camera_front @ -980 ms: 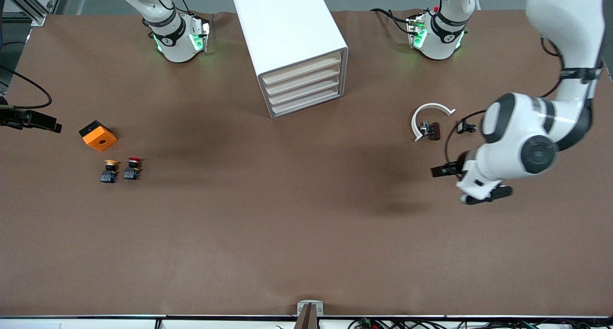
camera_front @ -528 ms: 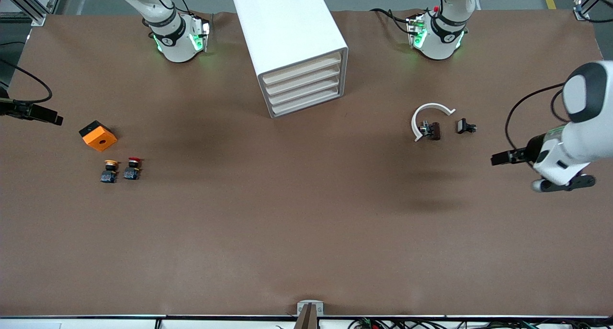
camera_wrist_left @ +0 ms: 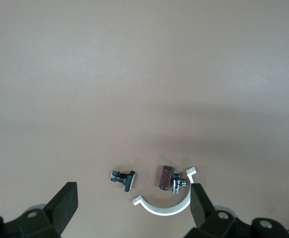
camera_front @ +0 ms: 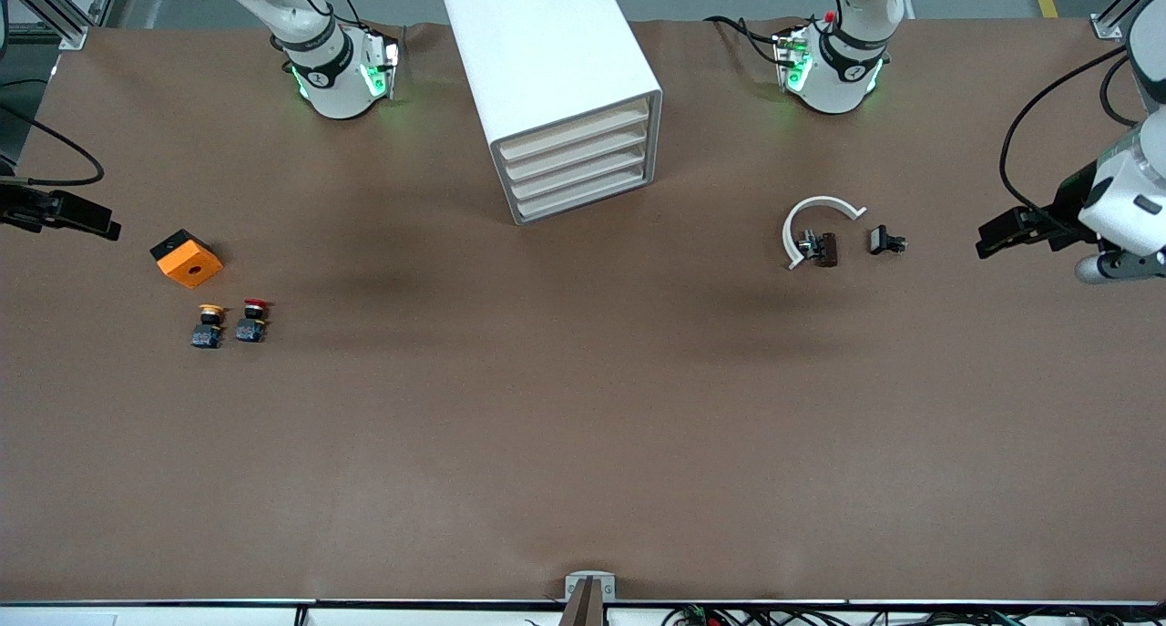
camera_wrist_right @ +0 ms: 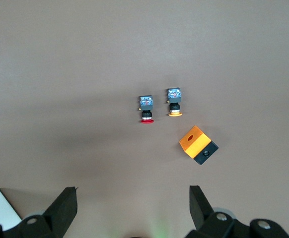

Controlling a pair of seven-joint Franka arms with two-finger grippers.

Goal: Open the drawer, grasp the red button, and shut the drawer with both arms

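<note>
While both pincers (camera_wrist_left: 132, 208) (camera_wrist_right: 133, 210) hang released, you risk grabbing the yellow-capped button (camera_front: 209, 324), at nine o'clock beside the small red-capped push button (camera_front: 252, 320).

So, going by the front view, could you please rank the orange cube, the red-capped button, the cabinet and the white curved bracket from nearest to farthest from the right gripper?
From the right gripper, over the right arm's end of the table:
1. Orange cube, close beside it.
2. Red-capped button, nearer the front camera than the cube.
3. Cabinet, mid-table between the bases.
4. White curved bracket, toward the left arm's end.
</note>
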